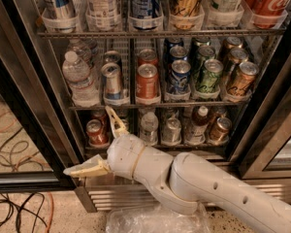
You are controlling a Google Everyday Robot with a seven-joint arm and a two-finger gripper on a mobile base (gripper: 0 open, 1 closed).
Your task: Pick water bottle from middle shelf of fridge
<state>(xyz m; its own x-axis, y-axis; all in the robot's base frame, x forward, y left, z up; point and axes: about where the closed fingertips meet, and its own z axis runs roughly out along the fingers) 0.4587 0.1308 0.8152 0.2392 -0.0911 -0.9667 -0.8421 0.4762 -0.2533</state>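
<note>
Hovering pincer spread wide below the water bottle, apart from it, water bottle upright at left end of middle shelf in fridge, silver can just right of it

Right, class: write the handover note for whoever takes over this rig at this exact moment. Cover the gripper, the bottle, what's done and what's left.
Gripper: open and empty, low in front of the fridge, at the level of the lowest rack.
Water bottle: upright at the left end of the middle shelf, beside a silver can, untouched.
Done: arm brought up to the fridge front.
Left: raise the gripper to the bottle, close on it, draw it out.
</note>
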